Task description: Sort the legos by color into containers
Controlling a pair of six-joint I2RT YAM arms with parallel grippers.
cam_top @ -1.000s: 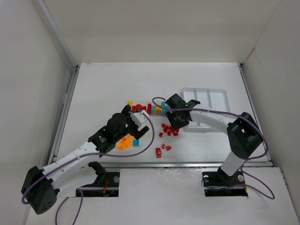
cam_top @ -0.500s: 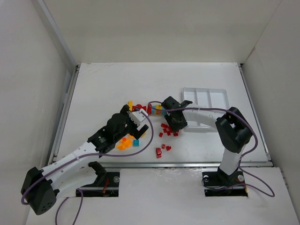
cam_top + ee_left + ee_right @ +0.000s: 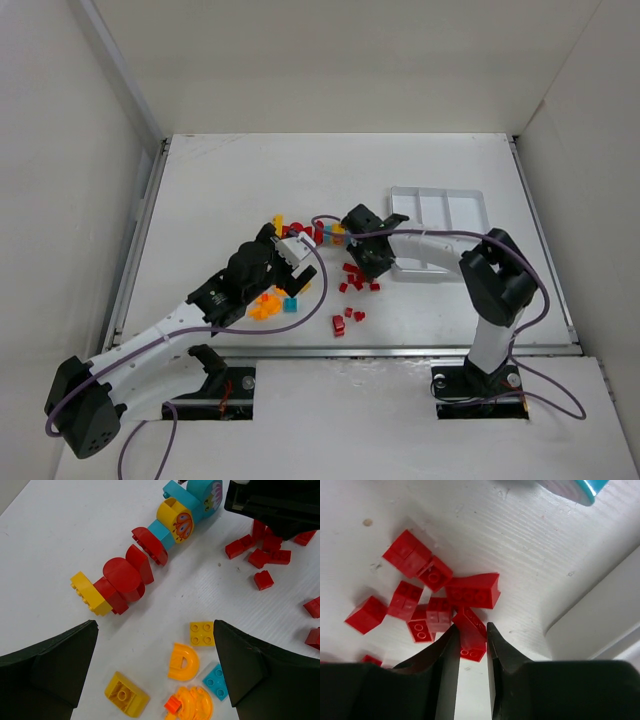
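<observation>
Small red legos [image 3: 358, 277] lie in a loose pile left of the white three-compartment tray [image 3: 440, 212], with a few more [image 3: 345, 320] nearer the front. My right gripper [image 3: 366, 262] is low over this pile. In the right wrist view it [image 3: 470, 630] is shut on one red lego [image 3: 472, 649] at the pile's edge, the lego still touching the table. My left gripper [image 3: 291, 256] is open and empty [image 3: 155, 680], hovering above yellow and orange legos [image 3: 184, 661] and a cyan lego [image 3: 217, 680]. A joined row of larger red, yellow and cyan legos [image 3: 150, 545] lies beyond.
The tray's rounded corner [image 3: 600, 615] is close to the right of my right fingers. The yellow, orange and cyan pieces [image 3: 270, 304] sit under the left arm. White walls enclose the table on three sides.
My right gripper moved slightly down onto the red pile, and closed on a red lego. The left arm has barely moved.
</observation>
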